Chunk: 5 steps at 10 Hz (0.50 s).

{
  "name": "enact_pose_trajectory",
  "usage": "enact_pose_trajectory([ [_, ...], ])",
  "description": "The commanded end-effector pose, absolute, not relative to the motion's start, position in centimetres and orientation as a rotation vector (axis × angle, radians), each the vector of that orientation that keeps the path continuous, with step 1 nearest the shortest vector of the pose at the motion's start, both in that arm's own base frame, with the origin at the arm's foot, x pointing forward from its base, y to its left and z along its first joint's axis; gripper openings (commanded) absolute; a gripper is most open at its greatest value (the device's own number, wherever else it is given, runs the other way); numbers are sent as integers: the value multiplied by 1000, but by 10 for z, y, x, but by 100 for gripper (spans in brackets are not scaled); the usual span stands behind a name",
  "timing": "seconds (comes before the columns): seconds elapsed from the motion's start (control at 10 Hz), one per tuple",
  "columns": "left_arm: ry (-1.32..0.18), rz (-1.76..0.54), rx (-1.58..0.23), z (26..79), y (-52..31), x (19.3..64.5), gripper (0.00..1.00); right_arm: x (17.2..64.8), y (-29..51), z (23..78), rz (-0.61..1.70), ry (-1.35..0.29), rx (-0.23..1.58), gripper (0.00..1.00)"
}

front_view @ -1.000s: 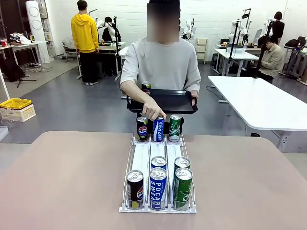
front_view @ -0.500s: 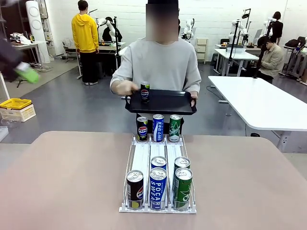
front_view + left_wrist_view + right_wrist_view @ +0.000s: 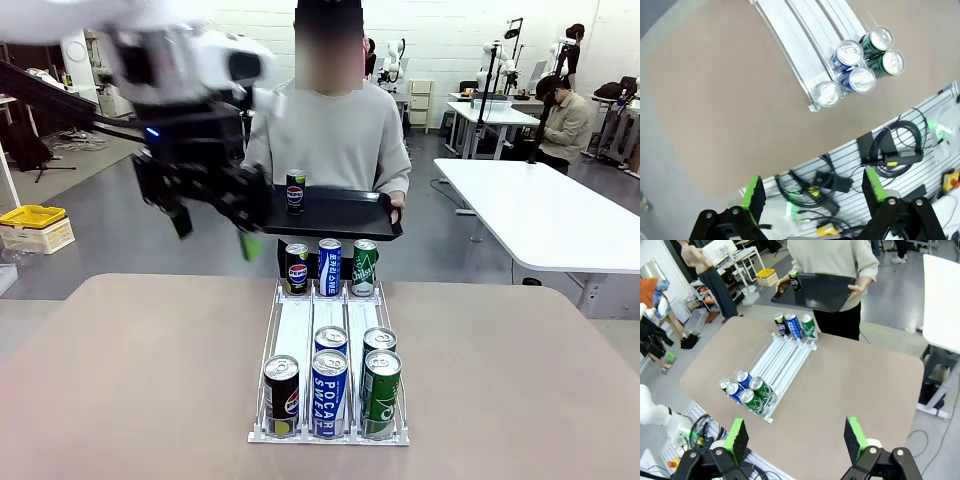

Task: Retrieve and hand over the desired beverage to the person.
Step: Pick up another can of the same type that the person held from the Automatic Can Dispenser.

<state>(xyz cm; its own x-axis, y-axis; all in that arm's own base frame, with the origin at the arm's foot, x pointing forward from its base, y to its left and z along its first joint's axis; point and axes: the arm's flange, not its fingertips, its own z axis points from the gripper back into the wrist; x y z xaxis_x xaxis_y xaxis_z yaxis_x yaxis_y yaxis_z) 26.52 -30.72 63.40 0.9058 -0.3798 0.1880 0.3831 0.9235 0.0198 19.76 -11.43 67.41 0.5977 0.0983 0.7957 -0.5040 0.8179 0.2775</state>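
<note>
The person (image 3: 330, 130) in a light grey sweatshirt stands at the table's far side, holding a black tray (image 3: 345, 212) with one Pepsi can (image 3: 296, 191) upright on it. A white rack (image 3: 298, 330) on the table holds a Pepsi can (image 3: 297, 268), a blue can (image 3: 330, 266) and a green can (image 3: 365, 266) at its far end. More cans (image 3: 329, 392) stand at its near end. My left gripper (image 3: 213, 228), blurred, hangs open in the air left of the tray. In its own view the left gripper (image 3: 814, 188) is empty above the table edge. High over the table, my right gripper (image 3: 796, 435) is open and empty.
The brown table (image 3: 130, 380) has free room on both sides of the rack. A white table (image 3: 560, 215) stands at the right behind. Other people and desks are far back. Cables and a slatted panel (image 3: 880, 165) lie below the table's near edge.
The person's hand left the blue can at the rack's far end and went back to the tray. My left arm has swung in from the left, up beside the tray.
</note>
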Motion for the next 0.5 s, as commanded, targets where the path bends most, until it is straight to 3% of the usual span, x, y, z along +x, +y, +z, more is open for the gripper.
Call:
enact_pose_trajectory([
  [0.0, -212, -261, 25, 631, -345, 259, 100, 198, -113, 673, 376, -867, 529, 100],
  [0.4, -176, -134, -30, 600, -373, 270, 100, 198, -113, 673, 376, -867, 529, 100],
])
